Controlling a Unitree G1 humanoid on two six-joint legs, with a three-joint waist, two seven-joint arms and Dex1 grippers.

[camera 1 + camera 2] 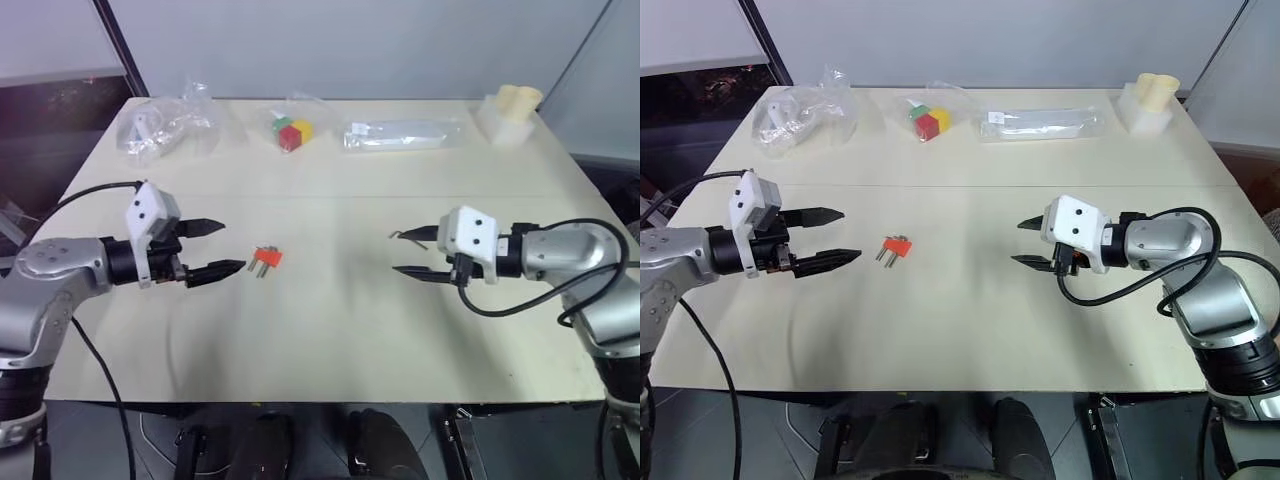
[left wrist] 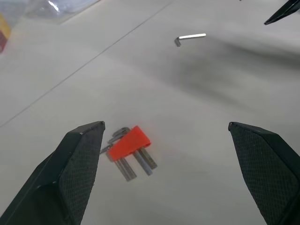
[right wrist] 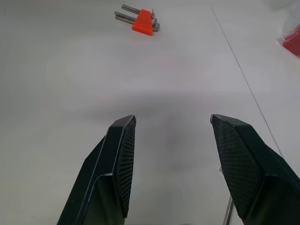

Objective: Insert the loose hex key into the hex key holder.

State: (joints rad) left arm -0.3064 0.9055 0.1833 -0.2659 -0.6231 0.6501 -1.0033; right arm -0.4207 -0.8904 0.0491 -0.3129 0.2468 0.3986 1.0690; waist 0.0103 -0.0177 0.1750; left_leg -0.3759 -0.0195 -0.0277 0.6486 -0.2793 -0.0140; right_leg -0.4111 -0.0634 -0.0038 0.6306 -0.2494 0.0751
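Bare worktop [image 1: 330, 330] lies open between the left hand [image 1: 222, 249] and right hand [image 1: 405, 252], with only the hex key holder [image 1: 267, 258] and loose hex key [image 2: 190, 37] lying flat there. Clutter sits along the far edge: plastic bags [image 1: 165, 125], coloured cubes [image 1: 291, 132], a foam block [image 1: 508, 112].

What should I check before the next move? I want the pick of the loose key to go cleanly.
1. Loose hex key located: ok, it lies flat on the table, just in front of the right hand.
2. Loose key free of grip: ok, neither hand holds it.
3. Right hand ready to grasp: ok, its fingers stand apart and empty.
4. Left hand ready for the hex key holder: ok, wide open, with the holder on the table just ahead of its fingertips.
5. Holder slots facing a usable way: cannot tell; short keys stick out of one side.
6. Clutter away from the work area: ok, the coloured cubes and plastic bags sit at the far edge.
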